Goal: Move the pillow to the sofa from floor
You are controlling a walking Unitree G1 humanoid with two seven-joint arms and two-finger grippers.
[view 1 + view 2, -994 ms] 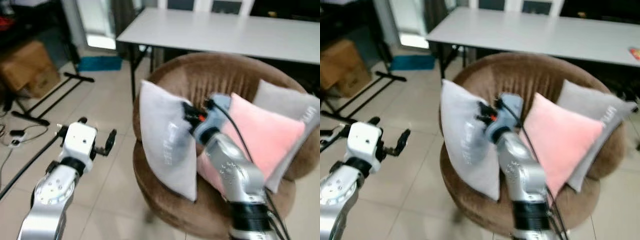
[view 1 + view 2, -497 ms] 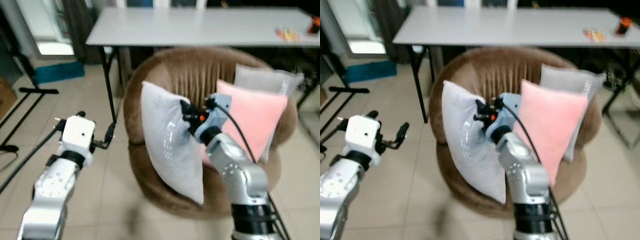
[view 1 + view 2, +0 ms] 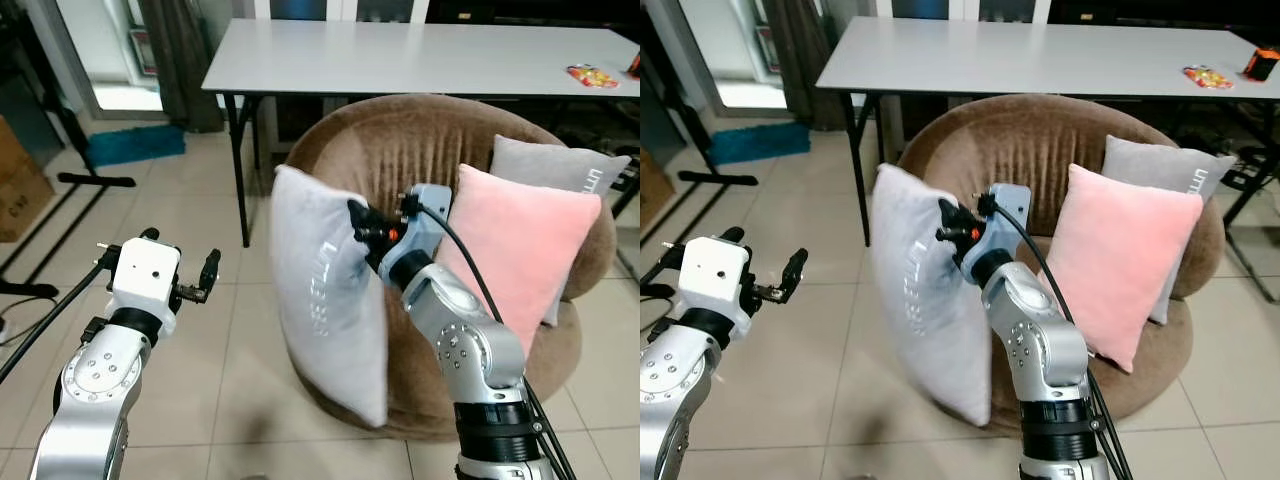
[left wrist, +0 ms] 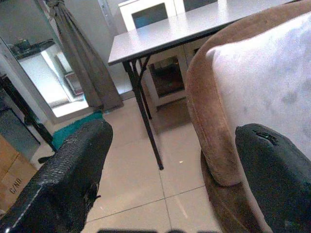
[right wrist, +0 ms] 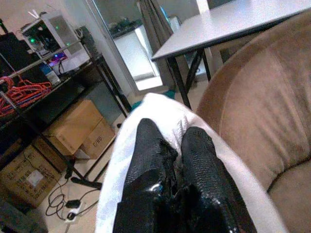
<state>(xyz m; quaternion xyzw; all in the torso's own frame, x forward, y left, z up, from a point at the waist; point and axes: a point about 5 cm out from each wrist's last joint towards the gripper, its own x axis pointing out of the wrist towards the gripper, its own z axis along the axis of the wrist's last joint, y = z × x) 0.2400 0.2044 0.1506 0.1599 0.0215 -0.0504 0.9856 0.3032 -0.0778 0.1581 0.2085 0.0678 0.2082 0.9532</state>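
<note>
The right gripper [image 3: 952, 226] pinches the top edge of the pale grey square fabric pillow [image 3: 922, 310] at frame centre. The pillow hangs over the round brown velvet sofa [image 3: 1040, 150] front; whether it touches the seat cannot be told. The left gripper [image 3: 205, 280] idles, spread.

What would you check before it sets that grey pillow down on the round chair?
1. Right gripper pinching the grey pillow: ok, fingers closed on its upper edge.
2. Pillow off the floor: ok, it hangs upright at the brown sofa's front edge.
3. Pillow resting on the seat: cannot tell, its lower end overhangs the front.
4. Seat space: ok, the pink pillow and another grey pillow lean at the back right.
5. Left gripper out of the way: ok, open over the floor tiles.
</note>
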